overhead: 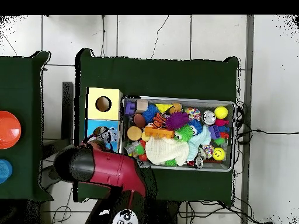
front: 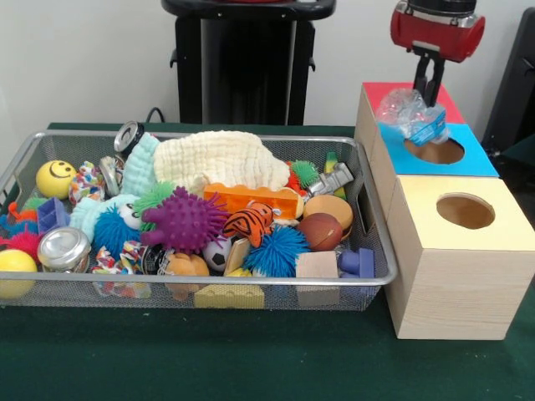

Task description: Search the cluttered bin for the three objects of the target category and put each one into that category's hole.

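My gripper (front: 429,90) hangs at the right over the row of boxes, shut on a crumpled clear plastic bottle (front: 409,115) with a blue label. The bottle hovers just above the round hole (front: 435,151) in the blue-topped box (front: 481,159). In the overhead view the bottle (overhead: 107,135) lies over the blue box (overhead: 93,125), and the red arm (overhead: 111,169) hides the gripper itself. The wire mesh bin (front: 201,301) to the left is full of toys, among them a silver can (front: 63,248).
A yellow-topped wooden box (front: 501,225) with its own hole stands nearest; a red-topped one (front: 380,90) sits behind the blue. In the bin lie a purple spiky ball (front: 185,219), a white cloth (front: 221,159) and a smiley ball (front: 55,178). An orange disc (overhead: 9,129) rests on a side table.
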Controlling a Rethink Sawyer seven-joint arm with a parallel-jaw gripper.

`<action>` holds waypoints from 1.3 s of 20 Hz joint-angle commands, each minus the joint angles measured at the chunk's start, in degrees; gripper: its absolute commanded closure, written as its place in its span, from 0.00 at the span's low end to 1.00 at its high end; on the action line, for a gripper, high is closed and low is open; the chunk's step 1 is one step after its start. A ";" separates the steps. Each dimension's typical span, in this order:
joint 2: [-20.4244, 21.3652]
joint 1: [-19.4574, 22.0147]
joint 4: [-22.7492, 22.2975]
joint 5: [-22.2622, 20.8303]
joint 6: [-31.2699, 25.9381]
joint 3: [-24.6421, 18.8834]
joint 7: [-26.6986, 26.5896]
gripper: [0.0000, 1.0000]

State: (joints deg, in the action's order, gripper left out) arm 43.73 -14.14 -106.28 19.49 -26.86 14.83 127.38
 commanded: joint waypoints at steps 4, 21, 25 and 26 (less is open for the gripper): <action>-1.47 2.32 9.22 -7.58 -8.66 1.63 1.86 1.00; -5.08 -0.89 9.97 -10.07 -1.72 3.57 7.93 1.00; -5.60 -2.51 8.47 -8.70 -0.18 3.66 10.37 1.00; -5.56 -2.93 7.81 -8.07 0.00 3.49 11.13 1.00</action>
State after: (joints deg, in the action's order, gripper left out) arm 40.72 -16.03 -96.85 11.38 -28.76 19.73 127.38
